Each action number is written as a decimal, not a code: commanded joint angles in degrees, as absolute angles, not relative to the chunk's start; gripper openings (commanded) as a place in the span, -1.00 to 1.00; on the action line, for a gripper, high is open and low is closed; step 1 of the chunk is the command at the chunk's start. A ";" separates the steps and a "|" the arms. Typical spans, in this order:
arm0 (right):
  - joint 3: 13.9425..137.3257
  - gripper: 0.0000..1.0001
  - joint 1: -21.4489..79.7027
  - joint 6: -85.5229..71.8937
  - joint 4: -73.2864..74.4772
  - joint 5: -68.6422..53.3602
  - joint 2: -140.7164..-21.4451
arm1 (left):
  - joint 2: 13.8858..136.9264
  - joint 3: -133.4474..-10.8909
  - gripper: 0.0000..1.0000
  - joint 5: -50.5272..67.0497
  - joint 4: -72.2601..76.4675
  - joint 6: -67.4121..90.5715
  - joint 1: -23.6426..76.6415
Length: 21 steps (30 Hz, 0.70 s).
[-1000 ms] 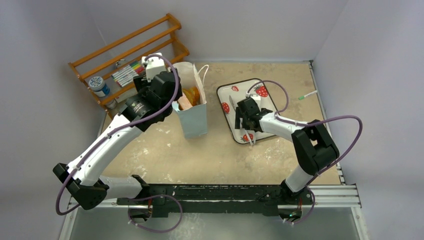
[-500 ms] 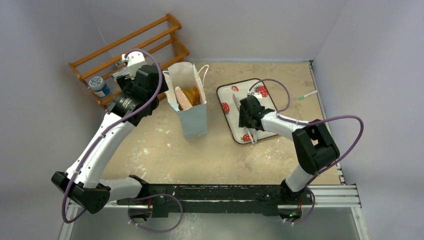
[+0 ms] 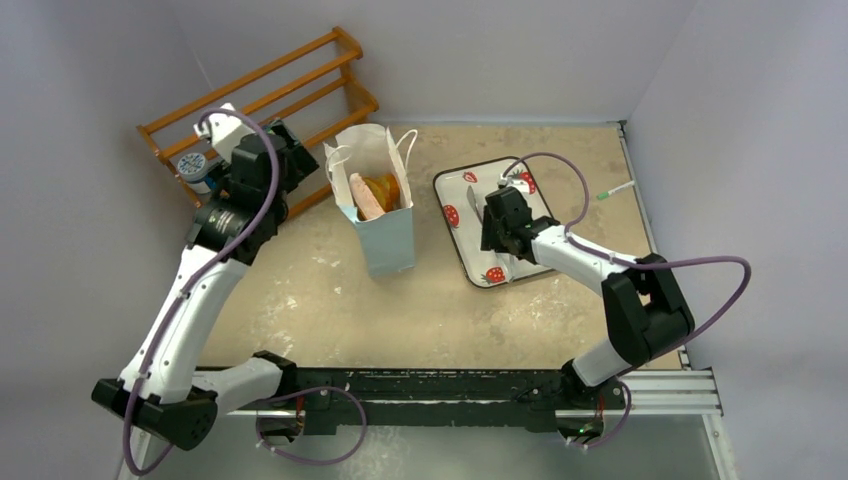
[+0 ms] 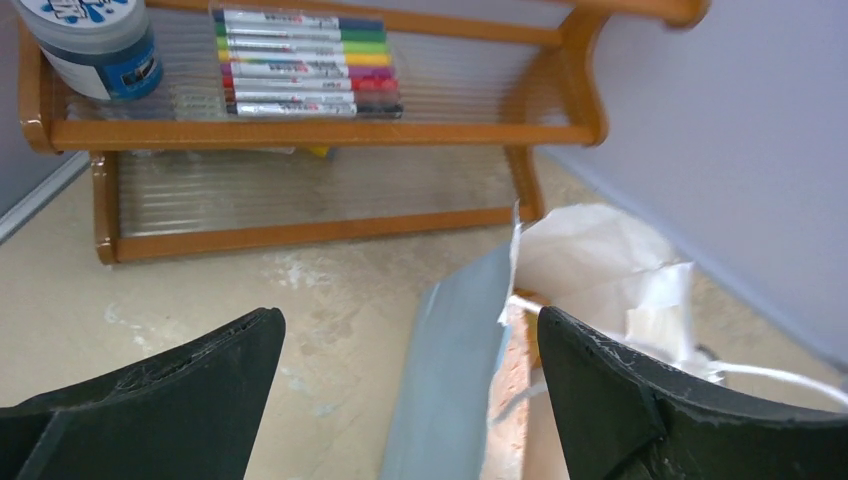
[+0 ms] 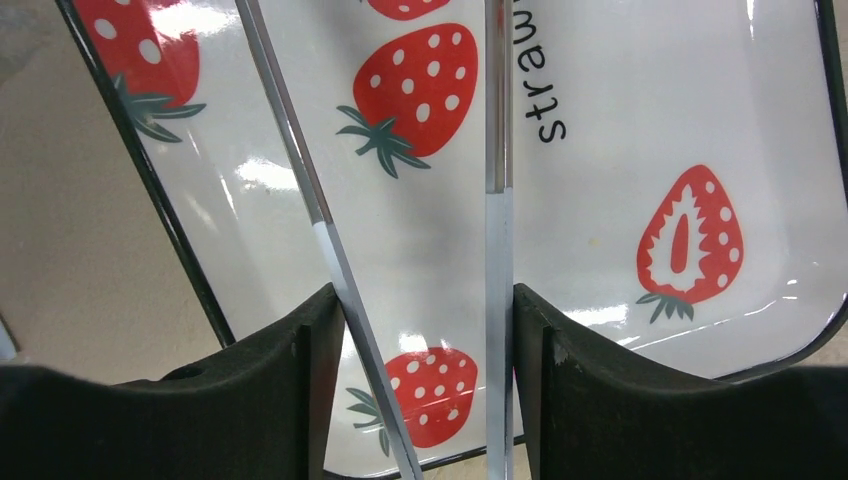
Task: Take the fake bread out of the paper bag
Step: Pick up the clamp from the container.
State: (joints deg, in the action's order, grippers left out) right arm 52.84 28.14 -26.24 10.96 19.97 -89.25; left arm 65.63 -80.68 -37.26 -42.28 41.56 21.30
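The pale-blue paper bag [image 3: 388, 238] stands upright in the middle of the table with its mouth open. Fake bread [image 3: 368, 194] shows inside it: a pale loaf end and an orange roll. My left gripper [image 3: 288, 160] is open and empty, to the left of the bag near the rack. In the left wrist view [image 4: 410, 400] the bag's blue side [image 4: 450, 380] and a bit of bread [image 4: 510, 390] lie between my spread fingers. My right gripper [image 3: 493, 232] is over the strawberry tray [image 3: 540, 200], part closed on the metal tongs [image 5: 497, 250]; the wrist view shows the gripper [image 5: 420, 390] pressing both of their arms.
A wooden rack [image 3: 260, 90] stands at the far left, holding a paint jar [image 4: 95, 45] and a pack of markers [image 4: 305, 60]. A green-tipped pen [image 3: 617, 190] lies near the right wall. White cord handles [image 3: 408, 145] stick up from the bag.
My left gripper has drawn back from the bag's left rim toward the rack, open. My right gripper has shifted slightly farther over the tray, still holding the tongs.
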 commanded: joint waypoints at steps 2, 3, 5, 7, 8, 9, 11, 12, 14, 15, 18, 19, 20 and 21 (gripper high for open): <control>53.32 0.19 27.97 -25.63 11.70 20.39 -86.37 | 59.28 -79.61 0.98 -38.53 -36.45 49.40 20.48; 53.30 0.19 28.02 -25.51 11.81 20.43 -86.32 | 58.67 -79.21 0.97 -37.74 -35.89 49.70 20.49; 53.48 0.19 28.00 -25.34 12.03 20.47 -86.22 | 58.29 -78.88 0.97 -35.33 -35.31 50.20 20.50; 53.68 0.19 27.98 -25.16 12.04 20.35 -86.22 | 58.58 -78.64 0.97 -32.22 -36.03 50.63 20.53; 53.84 0.19 27.95 -25.00 12.09 20.39 -86.30 | 58.42 -78.19 0.97 -30.59 -36.22 50.90 20.53; 53.99 0.19 27.96 -24.84 12.12 20.36 -86.37 | 58.00 -77.27 0.95 -28.86 -35.92 50.90 20.54; 54.41 0.19 27.99 -24.50 12.38 20.46 -86.48 | 55.89 -74.48 0.92 -25.76 -34.20 50.57 20.48; 54.59 0.19 28.03 -24.40 12.47 20.41 -86.56 | 54.69 -73.13 0.91 -24.16 -33.07 50.27 20.48; 54.82 0.18 28.01 -24.27 12.57 20.48 -86.62 | 53.61 -70.99 0.92 -20.27 -31.83 49.01 20.50; 54.96 0.18 27.96 -24.14 12.65 20.47 -86.60 | 54.06 -70.94 0.92 -18.83 -32.82 48.70 20.48; 54.93 0.19 27.99 -23.76 12.81 20.61 -86.82 | 55.59 -70.55 0.94 -16.49 -35.35 48.09 20.50; 54.96 0.19 28.00 -23.66 12.82 20.59 -86.91 | 55.55 -70.08 0.95 -16.42 -35.22 48.08 20.48; 54.94 0.19 27.99 -23.52 12.83 20.50 -87.00 | 55.40 -69.53 0.96 -16.35 -34.57 48.05 20.51; 55.01 0.20 27.99 -23.41 12.86 20.50 -87.13 | 55.42 -69.10 0.96 -16.14 -34.06 48.07 20.56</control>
